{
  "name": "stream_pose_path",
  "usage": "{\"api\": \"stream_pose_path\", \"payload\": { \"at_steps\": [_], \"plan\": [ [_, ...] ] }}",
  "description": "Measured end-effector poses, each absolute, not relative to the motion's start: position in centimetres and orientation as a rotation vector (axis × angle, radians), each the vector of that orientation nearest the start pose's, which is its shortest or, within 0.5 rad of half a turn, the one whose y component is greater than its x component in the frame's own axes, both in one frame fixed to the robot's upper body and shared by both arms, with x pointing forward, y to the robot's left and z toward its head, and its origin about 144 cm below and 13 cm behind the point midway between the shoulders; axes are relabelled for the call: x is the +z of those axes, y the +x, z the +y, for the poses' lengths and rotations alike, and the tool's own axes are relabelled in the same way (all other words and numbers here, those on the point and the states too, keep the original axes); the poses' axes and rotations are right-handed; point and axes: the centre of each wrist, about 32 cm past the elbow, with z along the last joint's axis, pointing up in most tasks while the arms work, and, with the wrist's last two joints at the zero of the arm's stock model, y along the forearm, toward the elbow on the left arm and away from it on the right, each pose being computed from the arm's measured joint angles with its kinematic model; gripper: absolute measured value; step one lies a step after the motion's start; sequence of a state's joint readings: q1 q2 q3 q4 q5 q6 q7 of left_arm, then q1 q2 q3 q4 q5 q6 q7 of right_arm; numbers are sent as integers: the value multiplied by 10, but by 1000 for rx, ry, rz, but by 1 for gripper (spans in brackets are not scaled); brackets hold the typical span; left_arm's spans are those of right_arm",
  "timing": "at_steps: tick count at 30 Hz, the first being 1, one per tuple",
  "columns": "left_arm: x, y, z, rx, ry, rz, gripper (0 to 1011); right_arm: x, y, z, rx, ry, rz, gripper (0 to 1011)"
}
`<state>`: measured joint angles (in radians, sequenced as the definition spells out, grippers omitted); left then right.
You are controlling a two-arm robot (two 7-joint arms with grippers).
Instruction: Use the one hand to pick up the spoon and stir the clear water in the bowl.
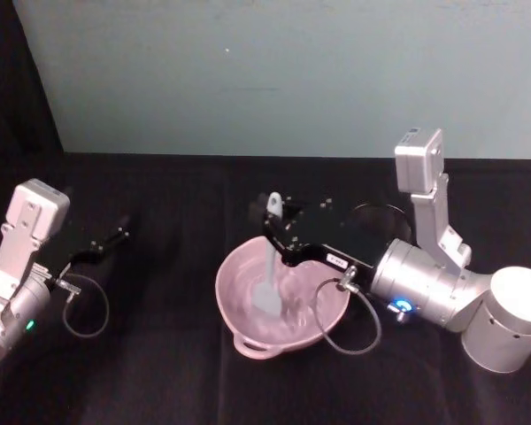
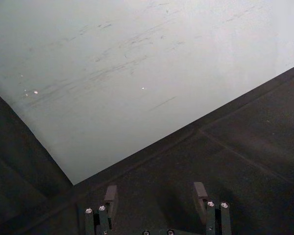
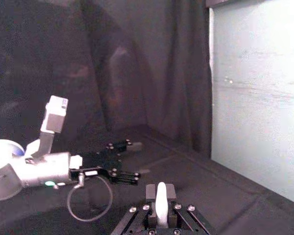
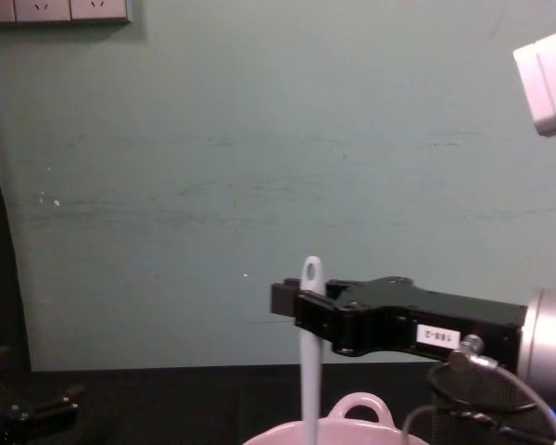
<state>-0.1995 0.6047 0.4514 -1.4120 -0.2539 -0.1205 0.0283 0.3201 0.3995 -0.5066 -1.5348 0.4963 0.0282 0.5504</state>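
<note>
Now mid-stir: gripping the upright spoon [image 1: 268, 270] with the right gripper [image 1: 277, 225] at frame centre, paddle in the bowl [image 1: 233, 312] just below. Next, probably letting go of the spoon. Parked far left, spread wide: left gripper [image 1: 117, 235].

Lab, blk drapes [image 3: 137, 73], teal wall [image 1: 292, 71]

The right gripper [image 1: 276, 223] reaches in from the right side, its silver wrist low and the black body stretched out level, jaws clamped on the handle of the spoon [image 1: 267, 282] (held nearly upright). The left gripper [image 1: 115, 237] sits parked far left, its 2 jaws apart.
</note>
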Motion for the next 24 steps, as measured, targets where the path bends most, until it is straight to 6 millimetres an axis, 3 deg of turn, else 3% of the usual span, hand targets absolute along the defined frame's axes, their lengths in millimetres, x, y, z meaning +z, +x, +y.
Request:
{"api": "stream_pose_path", "payload": {
  "at_steps": [4,10,17,22,24],
  "plan": [
    [1140,489,310,1248,304,-285,1005,1202,513,-198,-562,44,-11,113],
    [1140,489,310,1248,304,-285,1005,1224,513,-203,-558,63,-73,113],
    [1140,489,310,1248,305,-285,1005,1264,518,-226,-614,92,-114,114],
    [1140,489,310,1248,304,-285,1005,1281,524,-244,-669,93,-103,113],
    [1140,489,310,1248,304,-285,1005,1291,529,-260,-717,91,-92,113]
  ]
}}
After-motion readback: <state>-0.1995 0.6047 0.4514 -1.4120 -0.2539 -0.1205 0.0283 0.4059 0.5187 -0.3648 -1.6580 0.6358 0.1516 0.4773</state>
